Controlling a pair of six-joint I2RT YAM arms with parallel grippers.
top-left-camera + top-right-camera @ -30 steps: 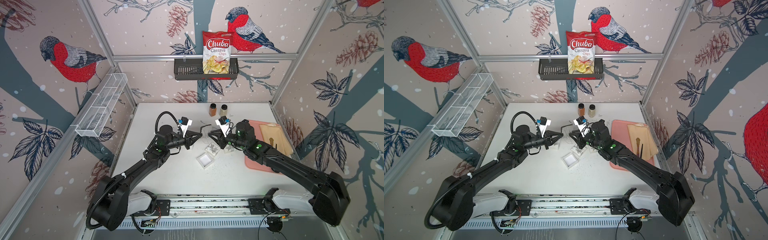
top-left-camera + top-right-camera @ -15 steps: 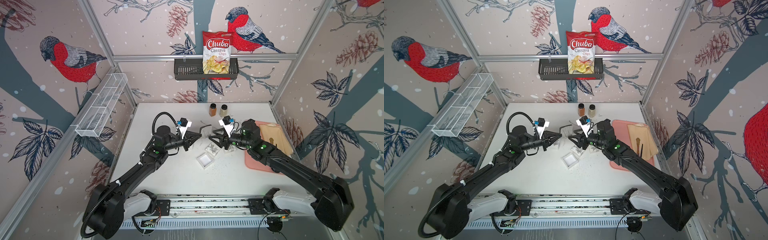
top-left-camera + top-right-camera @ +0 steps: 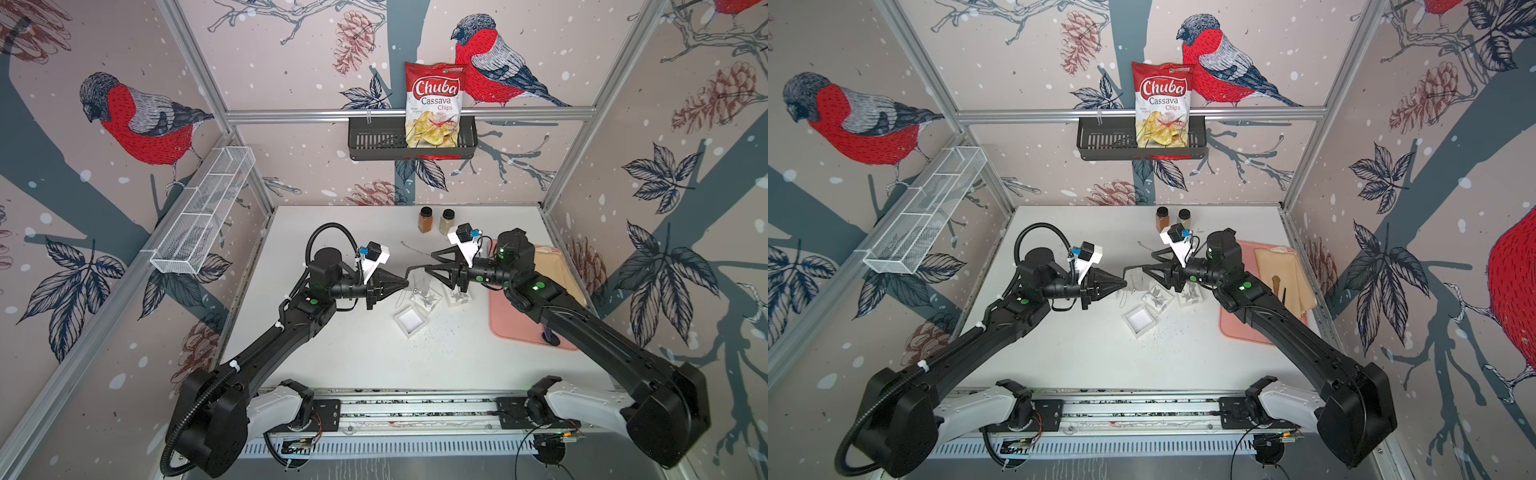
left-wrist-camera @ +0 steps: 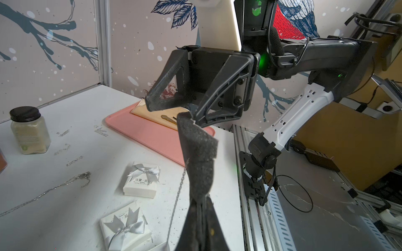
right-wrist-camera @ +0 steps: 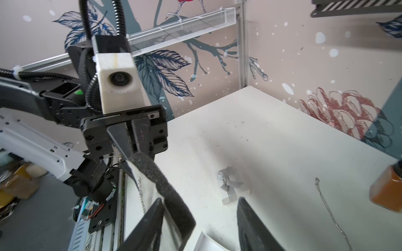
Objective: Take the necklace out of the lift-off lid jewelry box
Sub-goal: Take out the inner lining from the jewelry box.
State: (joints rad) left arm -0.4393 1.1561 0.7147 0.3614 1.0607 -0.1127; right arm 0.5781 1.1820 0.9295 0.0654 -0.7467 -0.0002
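Left gripper (image 3: 405, 284) is pressed together on one end of the black foam insert (image 4: 198, 152), held in the air just behind the open box base (image 3: 409, 320). The necklace (image 4: 179, 189) hangs from that foam as a thin chain, dropping toward the base's far rim. So the task's thing is already out of the box, though I judge it is still caught on its pad.

My next move turns on the line of the foam. Its long axis runs from the left fingertips across to the right gripper (image 3: 430, 262), which faces it head-on above the base's far right corner. That gripper's jaws are spread about halfway and hold nothing. In the wrist views the foam's free end reaches the mouth of those jaws and lies against one finger, but I can't tell whether it sits properly between them. The chain leaves the foam about midway along, so from the right gripper it lies below and a little toward the left arm. The right arm is free and nearer the loose end.

A second chain (image 3: 415, 249) lies flat on the table well behind the base — not the one I'm after.

A second ago the right gripper sat lower, tipped down at the bow-topped lids (image 3: 426, 297) beside the base, with its jaws narrower. It has since lifted, levelled and opened. The left gripper has shifted and turned a little but stays clamped.
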